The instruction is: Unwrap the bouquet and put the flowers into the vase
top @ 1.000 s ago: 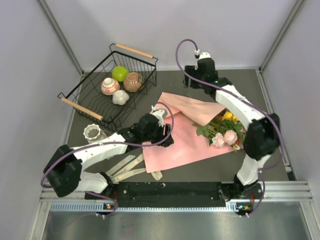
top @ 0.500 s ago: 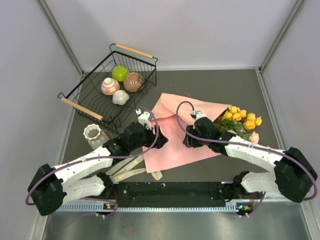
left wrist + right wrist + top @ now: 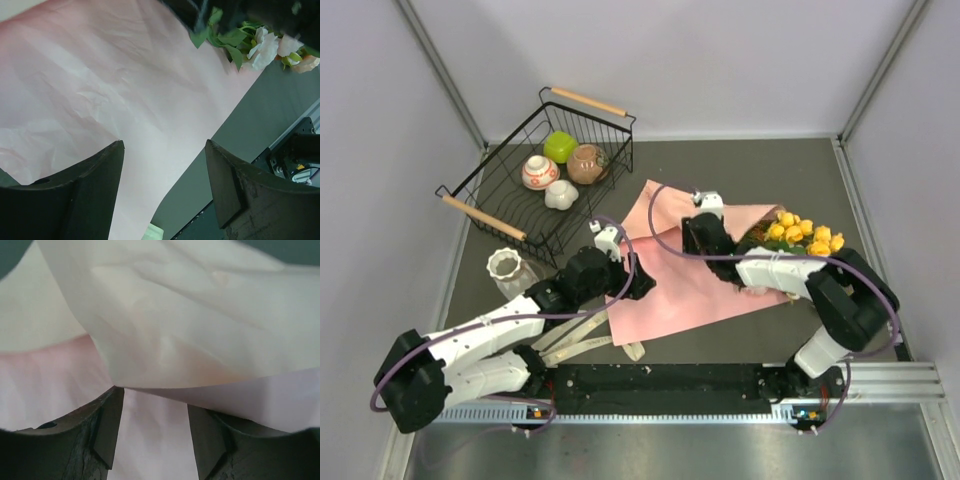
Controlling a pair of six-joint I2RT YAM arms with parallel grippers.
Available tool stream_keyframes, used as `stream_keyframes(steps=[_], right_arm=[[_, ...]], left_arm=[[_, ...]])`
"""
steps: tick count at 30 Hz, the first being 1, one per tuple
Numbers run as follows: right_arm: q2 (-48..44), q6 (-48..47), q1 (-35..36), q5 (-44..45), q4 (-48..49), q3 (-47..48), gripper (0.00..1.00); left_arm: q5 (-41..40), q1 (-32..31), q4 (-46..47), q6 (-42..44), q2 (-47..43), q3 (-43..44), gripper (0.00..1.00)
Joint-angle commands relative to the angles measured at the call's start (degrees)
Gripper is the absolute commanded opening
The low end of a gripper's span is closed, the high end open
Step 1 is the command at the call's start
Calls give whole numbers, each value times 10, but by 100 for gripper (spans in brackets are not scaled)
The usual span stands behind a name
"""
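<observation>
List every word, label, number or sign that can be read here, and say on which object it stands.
None: no view shows readable text.
The cream ribbon: too small to tell if it is printed.
The white-and-red pot in the wire basket: a pattern, not letters.
The pink wrapping paper, the vase and the flowers: no print.

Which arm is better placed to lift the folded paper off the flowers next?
Right. The right gripper is open with the folded flap of wrapping paper at its fingertips, next to the flowers. The left gripper, also open, hovers over the flat sheet, farther from them.
</observation>
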Motion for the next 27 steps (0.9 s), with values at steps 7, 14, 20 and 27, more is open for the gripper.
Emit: stream_keyframes(steps=[7, 14, 20, 27], right_arm=[[168, -154, -102, 56, 116, 225, 60], [321, -184, -173, -11, -10, 457, 80], [401, -94, -206, -170, -403, 782, 84], [160, 15, -206, -255, -289, 447, 86]], left_arm=[[-3, 2, -10, 3, -41, -3, 72], [0, 2, -25, 8, -43, 4, 73], [-22, 2, -36, 7, -69, 1, 80], [-11, 2, -33, 7, -71, 11, 83]])
